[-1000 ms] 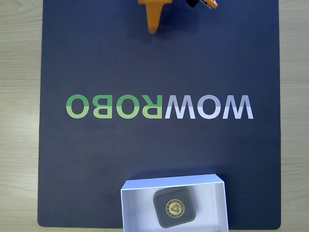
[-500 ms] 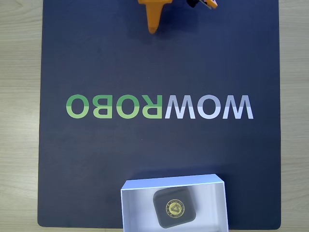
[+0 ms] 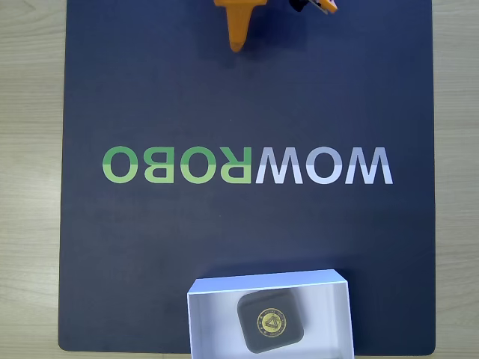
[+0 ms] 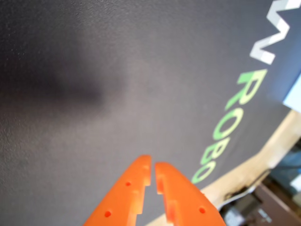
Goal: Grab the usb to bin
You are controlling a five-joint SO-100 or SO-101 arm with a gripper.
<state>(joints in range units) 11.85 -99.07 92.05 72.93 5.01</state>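
The usb (image 3: 271, 321), a small dark rounded-square case with a round gold emblem, lies flat inside the bin (image 3: 209, 321), a shallow white box at the mat's bottom edge in the fixed view. My orange gripper (image 3: 237, 43) is at the top edge of that view, far from the bin, pointing down the mat. In the wrist view the gripper (image 4: 153, 165) is shut with nothing between its orange fingers (image 4: 127, 193), hovering over bare mat.
A dark mat (image 3: 150, 247) with "WOWROBO" lettering (image 3: 247, 165) covers a light wooden table (image 3: 30, 187). In the wrist view a pale corner (image 4: 294, 96) shows at the right edge, beyond the green letters (image 4: 225, 127), and clutter lies past the table edge.
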